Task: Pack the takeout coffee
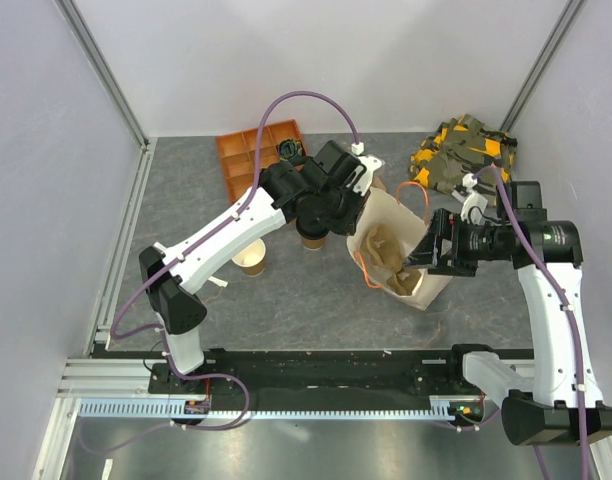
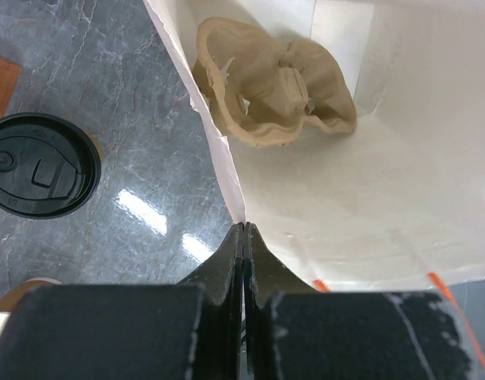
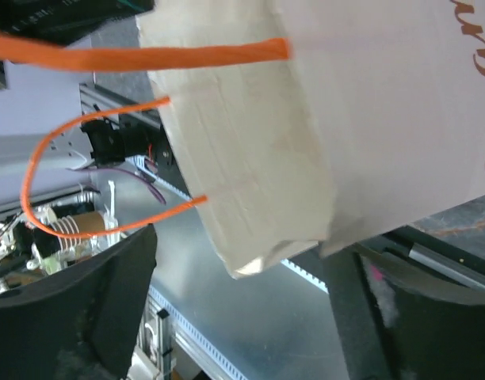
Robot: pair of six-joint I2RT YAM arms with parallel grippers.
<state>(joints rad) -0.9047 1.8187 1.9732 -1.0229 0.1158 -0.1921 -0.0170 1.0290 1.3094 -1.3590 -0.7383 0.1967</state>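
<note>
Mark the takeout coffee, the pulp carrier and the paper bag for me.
takeout coffee (image 2: 38, 165): left wrist view, centre of black lid.
pulp carrier (image 2: 274, 95): left wrist view, middle ridge between pockets.
paper bag (image 2: 369, 182): left wrist view, bare inner wall.

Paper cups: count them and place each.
2. The lidded cup stands just left of the paper bag, under the left arm; the open cup stands farther left. More may be hidden.

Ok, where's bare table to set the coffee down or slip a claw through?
Bare table runs along the front, between the open cup and paper bag; also left of the orange tray. Crowded at the bag's left side: takeout coffee under the left arm, left claw pinching the rim.
</note>
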